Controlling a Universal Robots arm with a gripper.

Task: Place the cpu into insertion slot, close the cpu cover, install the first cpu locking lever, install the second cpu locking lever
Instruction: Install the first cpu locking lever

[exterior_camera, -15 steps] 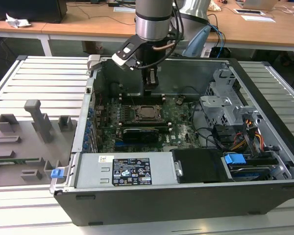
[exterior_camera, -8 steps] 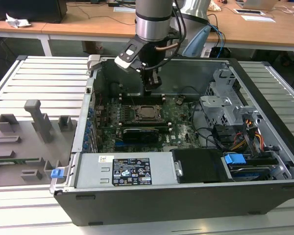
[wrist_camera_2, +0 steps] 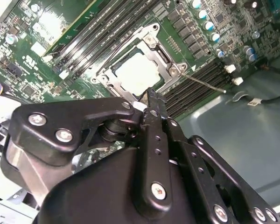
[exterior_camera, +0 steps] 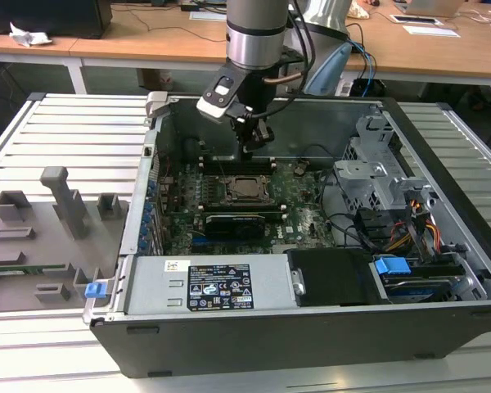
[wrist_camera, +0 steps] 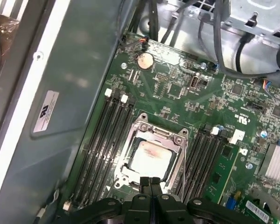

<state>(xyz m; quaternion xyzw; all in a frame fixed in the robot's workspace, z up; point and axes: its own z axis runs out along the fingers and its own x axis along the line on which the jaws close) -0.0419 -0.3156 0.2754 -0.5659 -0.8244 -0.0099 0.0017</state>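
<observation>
**Over the insertion slot [wrist_camera: 155, 138]: gripper [wrist_camera: 151, 183] closed, chip seated**

You are watching the gripper hovering just above one edge of the socket. Its fingertips [wrist_camera_2: 150, 95] are pressing together, and nothing is showing between them. It is carrying nothing.

The cpu [wrist_camera: 149, 158] is lying flat inside the insertion slot, with its pale face showing through the square window of the cpu cover [wrist_camera: 156, 127]. As far as you can judge, the cover is lying down around the chip, not standing up.

In the second wrist view a thin locking lever [wrist_camera_2: 205, 83] is sticking out at a slant from a corner of the socket, crossing the memory slots [wrist_camera_2: 196, 88]. It is looking unlatched. You cannot tell whether it is the first or the second lever.

Handling, as a judgement:
- The chip is light and stiff but fragile, so you should be touching it by its edges only.
- The cover is thin, stiff sheet metal, best pressed on its frame and never on the chip face.
- The lever is a springy, slippery wire. Its free end is giving the most leverage, so you should be taking it there.

Further out, the motherboard [wrist_camera: 177, 93] is surrounding the socket. In the exterior view the arm is reaching down into the open computer case [exterior_camera: 254, 327].
</observation>
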